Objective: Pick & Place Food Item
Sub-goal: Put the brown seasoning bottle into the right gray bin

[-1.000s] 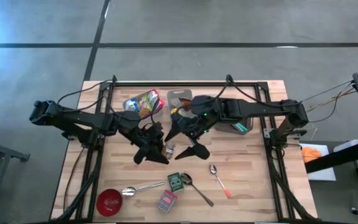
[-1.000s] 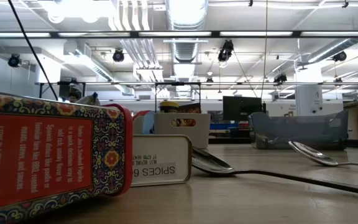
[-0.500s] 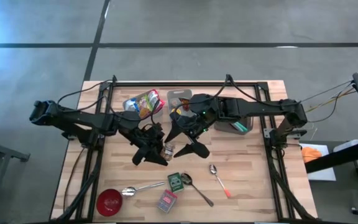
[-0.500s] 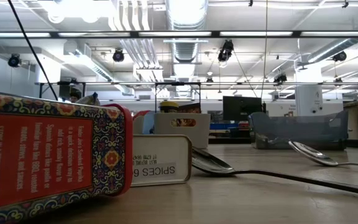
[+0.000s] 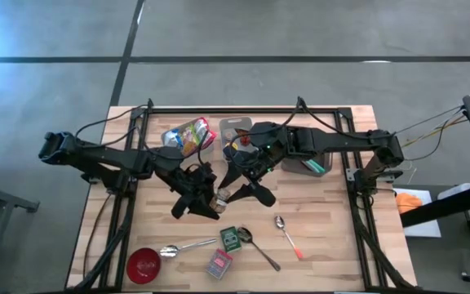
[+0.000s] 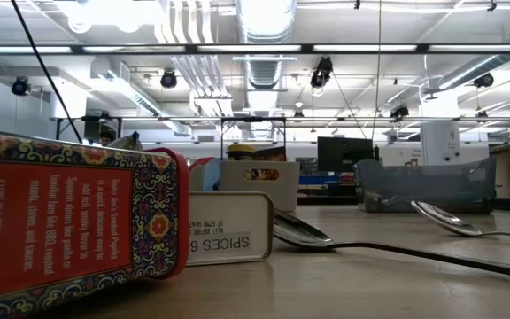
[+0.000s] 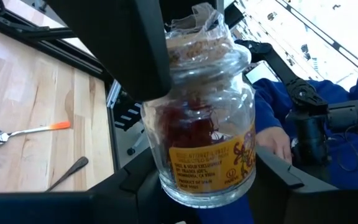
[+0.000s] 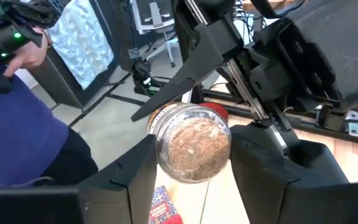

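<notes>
High view, looking straight down: a wooden tabletop carries two dark arms that meet near its centre. Around them lie a colourful snack bag at about eleven o'clock, a grey container at three o'clock, a red bowl at seven o'clock, two small spice tins at six o'clock, and spoons toward five o'clock.

At the centre, both grippers come together on one small glass jar. The left gripper reaches in from nine o'clock. In its wrist view, its fingers pinch the body of the jar, which holds red threads and has a yellow label and a cork stopper. The right gripper comes from three o'clock. In its wrist view, its fingers stand on either side of the jar's cork end; they are now pressing on it. A person in blue shows beyond the table.

This looks like a hand-over of the jar between arms. Next, the right gripper needs to keep its hold as the left lets go.
</notes>
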Robot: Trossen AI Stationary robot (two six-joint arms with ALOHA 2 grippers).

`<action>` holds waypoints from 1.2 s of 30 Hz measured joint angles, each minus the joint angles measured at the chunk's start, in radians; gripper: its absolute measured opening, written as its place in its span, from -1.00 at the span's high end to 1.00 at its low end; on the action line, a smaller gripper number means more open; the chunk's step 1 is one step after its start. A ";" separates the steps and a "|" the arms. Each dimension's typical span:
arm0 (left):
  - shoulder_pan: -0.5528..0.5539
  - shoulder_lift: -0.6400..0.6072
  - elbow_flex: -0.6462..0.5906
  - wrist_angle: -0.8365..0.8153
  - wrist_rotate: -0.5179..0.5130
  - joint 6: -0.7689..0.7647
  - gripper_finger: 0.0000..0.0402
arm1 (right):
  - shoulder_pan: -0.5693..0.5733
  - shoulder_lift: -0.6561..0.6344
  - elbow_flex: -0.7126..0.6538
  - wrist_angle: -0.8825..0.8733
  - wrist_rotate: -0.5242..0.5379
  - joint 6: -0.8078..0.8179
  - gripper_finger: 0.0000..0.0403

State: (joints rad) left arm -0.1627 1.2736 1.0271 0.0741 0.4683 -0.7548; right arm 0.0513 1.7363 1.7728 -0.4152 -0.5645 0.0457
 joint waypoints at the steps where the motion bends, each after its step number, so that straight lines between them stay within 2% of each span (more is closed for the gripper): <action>1: 0.000 0.000 0.000 0.000 0.000 0.000 0.12 | 0.000 0.000 0.000 0.000 0.000 0.002 0.12; 3: 0.001 0.000 0.000 0.000 -0.011 -0.008 0.11 | 0.000 0.000 0.000 0.000 0.000 0.009 0.13; 8: 0.004 -0.001 0.001 0.013 -0.057 -0.020 -0.14 | 0.002 0.001 -0.003 -0.001 0.004 0.039 0.14; 11: 0.006 -0.001 0.001 0.012 -0.071 -0.030 -0.20 | 0.003 0.004 -0.004 -0.005 -0.005 0.056 0.14; 23: 0.007 -0.001 0.002 0.008 -0.057 -0.117 -0.23 | 0.003 0.004 -0.004 0.000 -0.008 0.148 0.14; 29: 0.015 -0.001 0.002 0.003 -0.065 -0.142 -0.23 | 0.001 0.001 -0.004 0.001 0.061 0.234 0.15; 36: 0.026 -0.018 0.002 0.001 -0.072 -0.214 -0.23 | 0.001 -0.004 -0.003 0.002 0.069 0.319 0.15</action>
State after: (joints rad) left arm -0.1367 1.2553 1.0290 0.0753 0.3961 -0.9691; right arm 0.0525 1.7324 1.7699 -0.4129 -0.4950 0.3649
